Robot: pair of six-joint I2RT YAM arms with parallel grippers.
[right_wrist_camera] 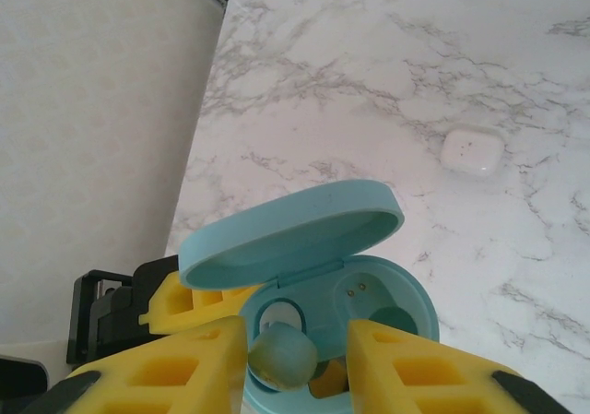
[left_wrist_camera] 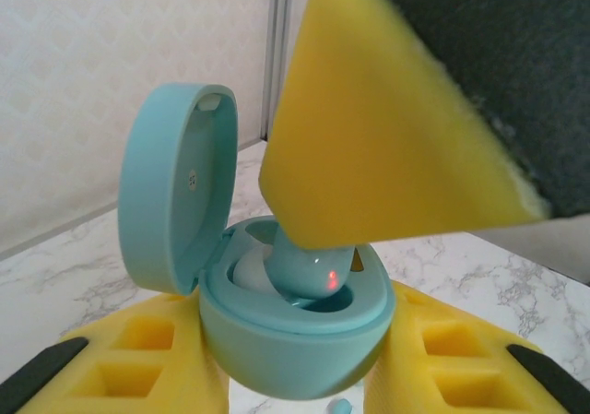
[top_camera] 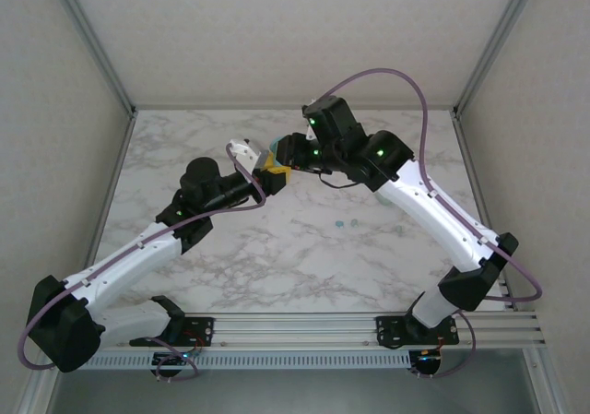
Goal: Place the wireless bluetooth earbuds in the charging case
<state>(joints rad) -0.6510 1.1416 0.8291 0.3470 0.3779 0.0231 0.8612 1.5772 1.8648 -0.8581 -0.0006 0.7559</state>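
Our left pincer is clamped on the small rounded turquoise plastic charging case. One yellow foam finger sits at each flank, and the round lid stands swung open at the hinge. As far as we can judge, the case is held clear of the white marble tabletop.

Our right pincer hangs directly over the open case, its fingers apart with a pea-sized pale teal plastic earbud between them. We cannot tell whether they grip the bud or merely bracket it. From the left wrist the bud sits in its well with a red light glowing, leaning a little, so we judge it nearly seated. The way home for it is straight down from the right pincer.

A second well beside it lies empty. Tiny teal specks on the tabletop, nearer our right arm, may be the other bud, but they are too small to tell.
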